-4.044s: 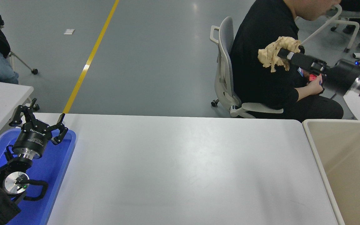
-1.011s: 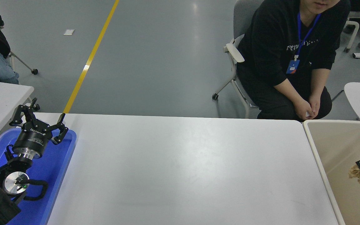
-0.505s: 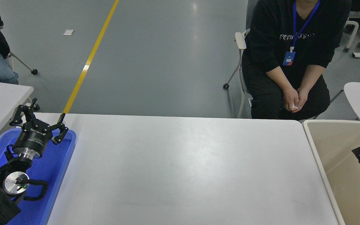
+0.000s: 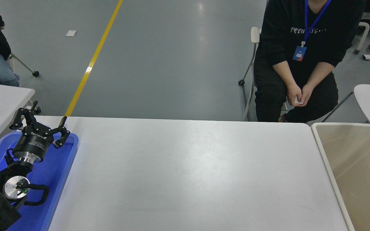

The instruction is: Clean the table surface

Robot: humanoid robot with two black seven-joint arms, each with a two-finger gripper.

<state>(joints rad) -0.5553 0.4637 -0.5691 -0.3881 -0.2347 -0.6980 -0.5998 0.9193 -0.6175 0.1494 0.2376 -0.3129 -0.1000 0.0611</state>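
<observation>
Gone from view since a moment ago, the right claw no longer hangs over the beige bin (image 4: pixel 358 166). Spread and idle, the left claw (image 4: pixel 40 123) sits parked above the blue tray (image 4: pixel 61 173); rightward lies the table surface (image 4: pixel 185 173), apparently cleared.

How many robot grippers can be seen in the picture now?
1: the left gripper is parked over the blue tray at the lower left. The right gripper is out of view.
</observation>
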